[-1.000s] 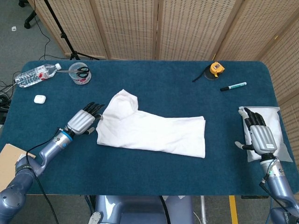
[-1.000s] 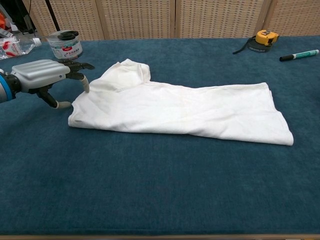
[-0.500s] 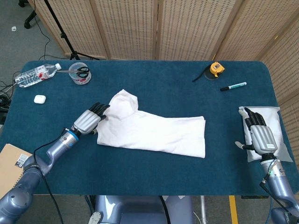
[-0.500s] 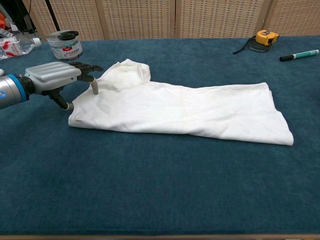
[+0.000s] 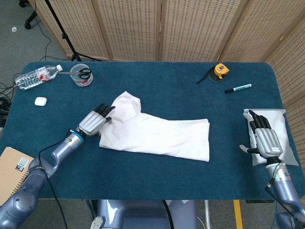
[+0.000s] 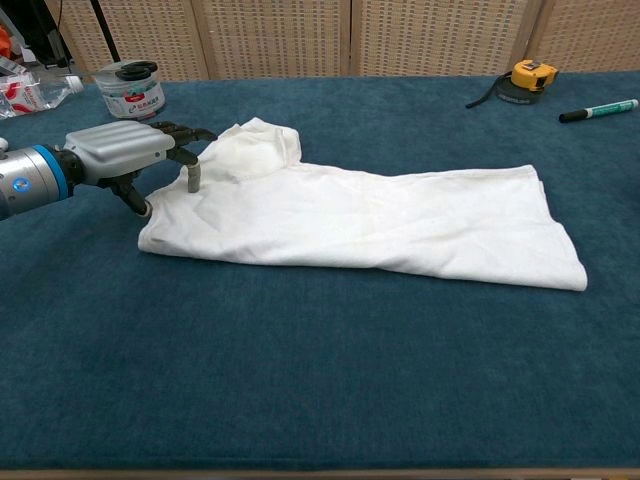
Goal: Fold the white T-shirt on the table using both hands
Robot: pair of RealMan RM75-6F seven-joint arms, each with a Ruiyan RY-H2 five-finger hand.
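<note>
Since a second ago the left hand [image 5: 92, 123] has been sliding rightward over the blue worktop [image 5: 157, 81], and its fingers [image 6: 192, 172] are now lying over the left edge of the white T-shirt [image 5: 157, 136], where before they were only just reaching it; in the chest view the fingers are pointing down onto the cloth near the collar end, partly spread, and whether they are actually pinching the fabric I cannot tell; the right hand [image 5: 265, 138] is not moving, resting palm-down with its fingers extended and slightly apart on a white plastic bag [image 5: 281, 125] at the right edge of the worktop, holding nothing.

The T-shirt is lying already folded lengthwise near the middle of the worktop, collar end toward the left hand and hem end toward the right, its shape matching the earlier frames.

Along the far side, a yellow tape measure [image 5: 219, 70] is sitting just left of a green marker [image 5: 238, 88]; at the far left corner a plastic water bottle [image 5: 37, 75] is lying on its side beside a round container [image 5: 81, 75] with scissors [image 5: 84, 72] on top; a small white case [image 5: 40, 101] is lying nearer the left edge; a brown notebook [image 5: 13, 164] is showing at the lower left corner.
</note>
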